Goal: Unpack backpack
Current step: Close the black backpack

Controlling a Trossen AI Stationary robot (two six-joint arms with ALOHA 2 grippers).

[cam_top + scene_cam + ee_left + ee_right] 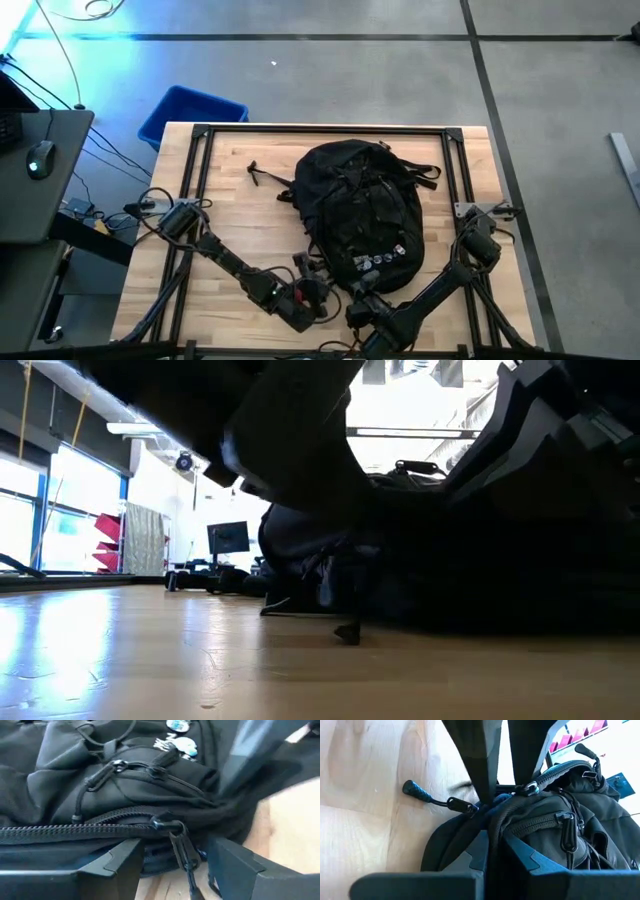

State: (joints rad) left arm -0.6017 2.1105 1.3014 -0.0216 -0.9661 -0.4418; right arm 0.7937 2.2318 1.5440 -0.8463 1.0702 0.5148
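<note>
The left hand (pixel 318 290) sits low near the front edge of the table, right up against the bottom end of the backpack (pixel 360 215). Its fingers (pixel 120 862) stand wide apart, with nothing held between them. In the gap between them hangs a black zipper pull (pixel 182 851) on its slider, at the end of a closed run of coarse zipper teeth along the pack's edge; whether either finger touches the pull I cannot tell.

The right hand (pixel 362 312) is just beside it, also at the front edge and pressed to the same end of the backpack. Its fingers (pixel 530 855) are drawn close together and pinch a fold of the pack's black fabric by the zipper. From the right wrist view another zipper pull with a cord tab (pixel 437 799) lies flat on the bare wood just beside the pack.

The backpack lies flat on its back in the middle of the wooden table (pixel 230 190), slightly toward the right side, its top toward the far edge and its bottom toward the front edge where both hands meet. A row of small pins (pixel 385 257) shows on its front near that end. A black strap (pixel 268 177) trails from its upper left over the wood toward the far left corner.

Beyond the far left corner of the table a blue bin (pixel 190 112) stands on the floor.
</note>
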